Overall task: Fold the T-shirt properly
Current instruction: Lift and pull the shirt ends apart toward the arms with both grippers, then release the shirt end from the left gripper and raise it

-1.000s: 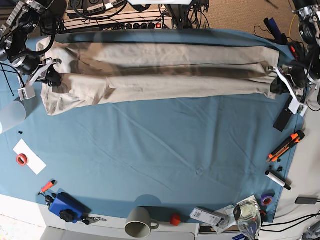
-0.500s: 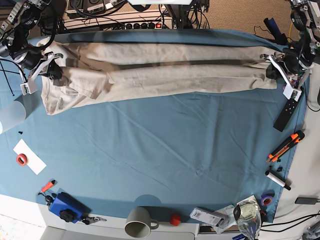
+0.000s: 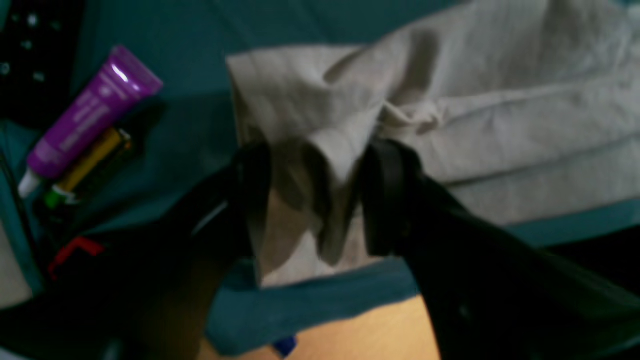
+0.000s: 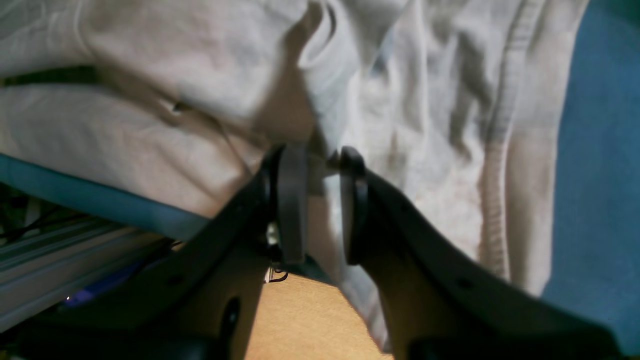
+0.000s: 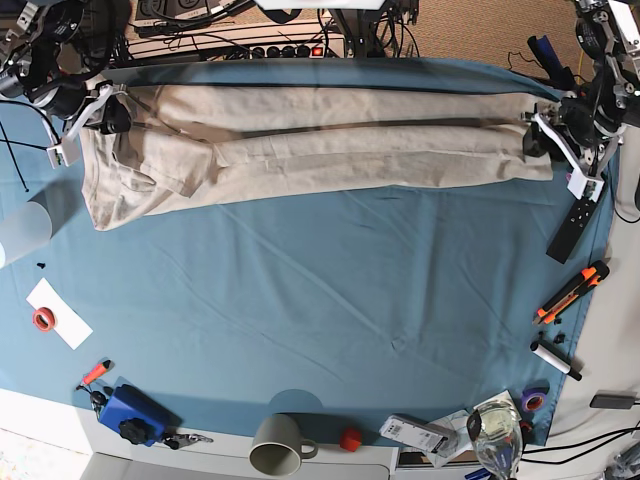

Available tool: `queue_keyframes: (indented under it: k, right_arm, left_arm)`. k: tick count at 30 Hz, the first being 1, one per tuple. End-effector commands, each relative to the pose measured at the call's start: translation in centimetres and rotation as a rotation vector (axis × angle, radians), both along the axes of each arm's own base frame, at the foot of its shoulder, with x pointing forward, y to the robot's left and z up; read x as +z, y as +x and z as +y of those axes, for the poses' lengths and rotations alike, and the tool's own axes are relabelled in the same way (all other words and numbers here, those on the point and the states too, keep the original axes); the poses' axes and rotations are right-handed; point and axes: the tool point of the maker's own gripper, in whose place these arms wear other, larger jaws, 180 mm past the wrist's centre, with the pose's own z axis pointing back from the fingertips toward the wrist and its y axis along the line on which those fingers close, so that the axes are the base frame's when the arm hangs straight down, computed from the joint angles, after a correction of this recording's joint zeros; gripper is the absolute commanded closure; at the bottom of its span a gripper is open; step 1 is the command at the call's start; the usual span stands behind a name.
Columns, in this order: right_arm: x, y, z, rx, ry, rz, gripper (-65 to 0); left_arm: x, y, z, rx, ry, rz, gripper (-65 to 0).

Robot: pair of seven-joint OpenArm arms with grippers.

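Observation:
The beige T-shirt [image 5: 330,150] lies folded into a long band across the back of the blue table cloth [image 5: 330,300], with a sleeve bunched at its left end. My left gripper [image 5: 541,141] is at the band's right end. In the left wrist view it [image 3: 320,200] stands open, and a loose fold of the T-shirt [image 3: 500,115] hangs between its wide-apart fingers [image 3: 385,200]. At the band's left end is my right gripper [image 5: 100,113]. Its jaws [image 4: 322,210] are narrowly parted, with T-shirt [image 4: 150,50] cloth running between the pads [image 4: 292,210].
A purple tube [image 3: 90,112] lies beside the left gripper. A black remote [image 5: 570,230], an orange cutter [image 5: 572,292] and a marker [image 5: 555,360] sit along the right edge. A mug [image 5: 280,443], a blue box [image 5: 130,413] and a paper slip [image 5: 55,315] are in front.
Both grippers carried the shirt's edge toward the back of the table, narrowing the band. Both sets of jaws then parted from shut, the left one widely.

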Motion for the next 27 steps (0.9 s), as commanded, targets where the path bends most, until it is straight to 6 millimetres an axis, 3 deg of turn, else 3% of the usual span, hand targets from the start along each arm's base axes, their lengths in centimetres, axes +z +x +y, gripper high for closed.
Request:
queue_keyframes:
  k: [1,12,19,21,27]
  right_arm:
    - [1.1,0.7,-0.2,0.010,-0.010,-0.041,-12.5]
    - [1.1,0.7,-0.3,0.010,-0.010,-0.040,-12.5]
    - [1.1,0.7,-0.3,0.010,-0.010,-0.041,-12.5]
    - [1.1,0.7,-0.2,0.010,-0.009,-0.041,-12.5]
    - [1.1,0.7,-0.3,0.010,-0.010,-0.041,-12.5]
  left_arm:
    - [0.4,0.4,0.5,0.011,0.016,-0.023,-29.7]
    - [-5.2,-2.4,1.6,0.178,-0.057,0.156,-29.7]
    - [-7.5,-4.9,-0.3,0.182,-0.217,0.291,-29.0]
    - [-7.7,-5.3,-0.6,0.179,-0.239,0.311,-25.6]
    - [-6.7,-4.9,-2.5,0.092,-0.330,0.266,-6.0]
